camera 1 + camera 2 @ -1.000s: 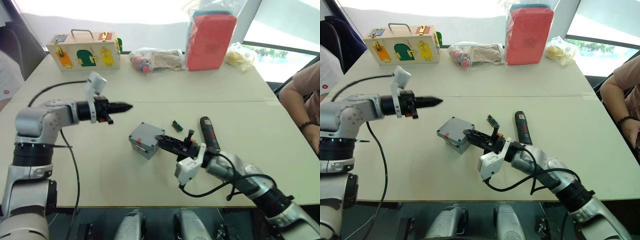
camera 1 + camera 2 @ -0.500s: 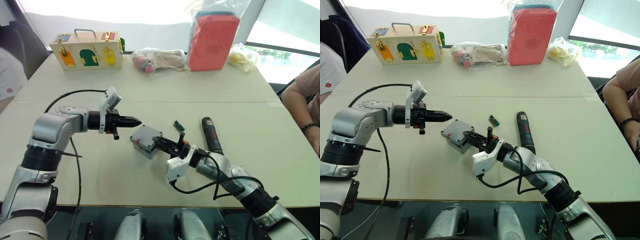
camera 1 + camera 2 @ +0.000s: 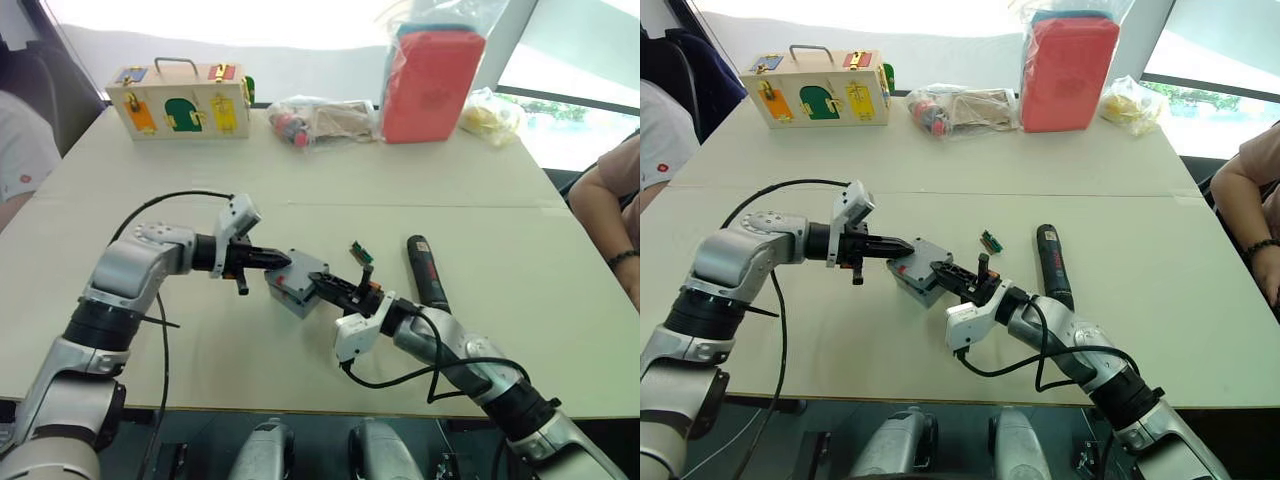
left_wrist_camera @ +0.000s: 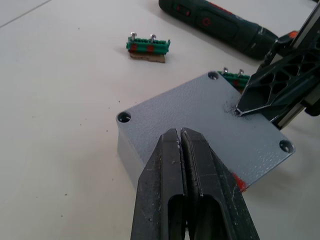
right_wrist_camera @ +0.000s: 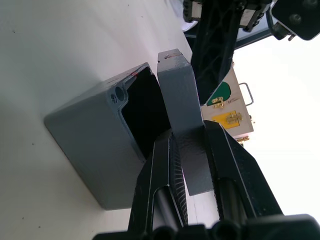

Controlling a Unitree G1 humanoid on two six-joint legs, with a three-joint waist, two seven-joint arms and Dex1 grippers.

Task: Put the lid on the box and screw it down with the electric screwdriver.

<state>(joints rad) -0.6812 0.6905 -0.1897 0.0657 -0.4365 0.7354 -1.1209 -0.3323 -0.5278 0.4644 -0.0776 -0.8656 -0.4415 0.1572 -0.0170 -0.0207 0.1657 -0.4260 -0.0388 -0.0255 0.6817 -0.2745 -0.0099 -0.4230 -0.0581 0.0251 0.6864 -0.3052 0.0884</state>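
Two tools: both are seen at the middle of the counter point(image 3: 560, 330), one on each side of the box point(image 3: 290, 293).
Left tool point(image 4: 180, 132): its two black fingers are pressed together with nothing between them. The tip is seen right over the top of the lid point(image 4: 210, 117).
Right tool point(image 5: 190, 135): the edge of the lid is pinched between its two fingers.
Lid: it is seen on the box but tipped up on one side, so a dark gap is left open into the box. Round screw holes are seen at its corners.
Box: it is set on the counter between the two tools. A small red mark is seen on its side.
Electric screwdriver point(image 3: 426, 271): it is laid flat on the counter, near the box on the robot's right side. It is not touched by either tool.
Green connector piece point(image 3: 359, 251): it is laid between the box and the electric screwdriver.
Wooden box point(image 3: 182, 100): it is set at the far left of the counter, well apart from the tools.
Red bag point(image 3: 433, 72): it is stood at the far edge of the counter.
Person's arm point(image 3: 608, 215): it is seen at the right edge of the counter.
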